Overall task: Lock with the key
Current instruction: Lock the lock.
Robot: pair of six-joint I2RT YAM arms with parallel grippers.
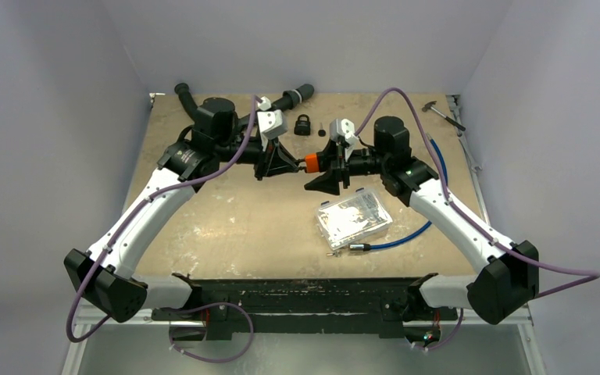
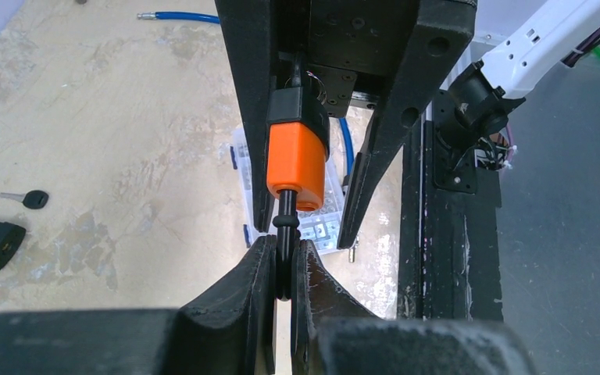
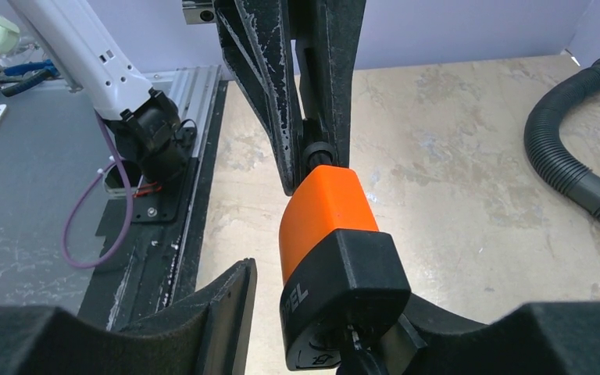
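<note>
Orange padlock (image 1: 311, 162) held in the air above the table (image 1: 226, 219), its long axis level along the line joining both arms. The left claw (image 2: 283, 262) is clamped narrow on the black shackle (image 2: 284, 226). The black keyed end points into the right claw (image 3: 336, 301), whose jaws stand apart astride the body. A key (image 3: 355, 355) appears seated in the keyway, so the right arm is judged nearer for the turn.

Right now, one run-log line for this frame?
left gripper: shut on shackle | right gripper: open, straddling orange padlock | key: seems inserted | black padlock: on table
</note>
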